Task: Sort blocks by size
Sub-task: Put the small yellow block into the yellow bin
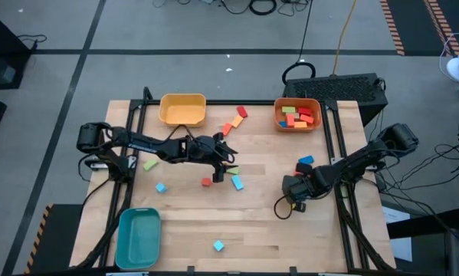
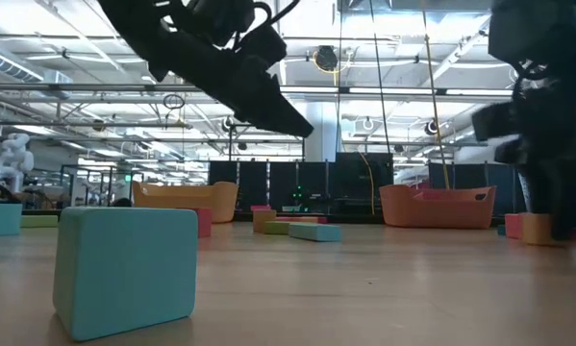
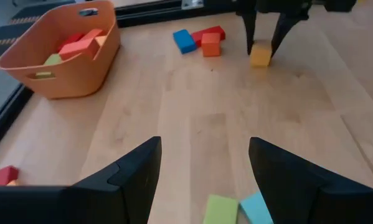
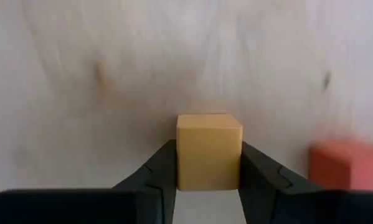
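Observation:
My right gripper (image 1: pixel 293 189) stands at the right of the table, fingers pointing down, shut on a small tan cube (image 4: pixel 209 151). The cube also shows in the left wrist view (image 3: pixel 259 55). My left gripper (image 3: pixel 205 146) is open and empty above the table's middle, over a green block (image 3: pixel 220 208) and a light blue block (image 3: pixel 256 208) that lie flat on the table. Loose blocks lie flat around: red (image 1: pixel 207 182), green (image 1: pixel 149 164), light blue (image 1: pixel 161 188), light blue (image 1: pixel 218 245), blue (image 1: pixel 305 161). My right gripper pinches the tan cube's two opposite side faces (image 4: pixel 181 155) between its two fingers. The fingers come from above, pointing down. The cube sits level, at the table top or just above it; I cannot tell which.
A yellow bin (image 1: pixel 183 109) stands at the far left. An orange bin (image 1: pixel 297 115) with several blocks stands at the far right, and a teal bin (image 1: pixel 137 236) at the near left. Red and orange blocks (image 1: pixel 235 121) lie between the far bins. A red block (image 4: pixel 348 163) lies beside the cube.

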Robot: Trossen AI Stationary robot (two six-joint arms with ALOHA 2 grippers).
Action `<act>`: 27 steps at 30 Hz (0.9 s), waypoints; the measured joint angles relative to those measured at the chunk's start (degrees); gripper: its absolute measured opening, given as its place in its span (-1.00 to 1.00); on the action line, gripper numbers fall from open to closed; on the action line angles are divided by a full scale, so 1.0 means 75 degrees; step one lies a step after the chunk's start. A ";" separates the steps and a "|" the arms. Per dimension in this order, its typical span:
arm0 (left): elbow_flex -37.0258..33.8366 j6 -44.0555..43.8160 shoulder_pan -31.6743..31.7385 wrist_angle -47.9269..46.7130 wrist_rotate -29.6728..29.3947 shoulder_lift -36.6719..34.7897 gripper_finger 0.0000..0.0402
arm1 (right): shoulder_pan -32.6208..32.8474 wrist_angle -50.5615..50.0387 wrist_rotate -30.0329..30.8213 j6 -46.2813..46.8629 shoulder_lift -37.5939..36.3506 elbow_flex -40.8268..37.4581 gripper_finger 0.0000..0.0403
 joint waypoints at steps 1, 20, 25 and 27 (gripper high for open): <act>0.0000 0.0003 -0.0018 0.0156 0.0019 0.0091 0.21 | -0.0015 0.0197 0.0190 -0.0064 -0.0030 -0.0003 -0.45; 0.0000 0.4806 -0.0794 0.1393 0.0882 0.0579 0.21 | -0.2298 0.4908 -0.1163 -0.2414 -0.0269 0.0000 -0.44; 0.0000 0.5443 -0.0785 0.1706 0.0879 0.0576 0.21 | -0.2822 0.5617 -0.2118 -0.2604 -0.0232 0.0000 -0.44; 0.0000 0.5584 -0.0768 0.1729 0.0879 0.0576 0.21 | -0.2962 0.5698 -0.2342 -0.2633 -0.0211 0.0000 -0.44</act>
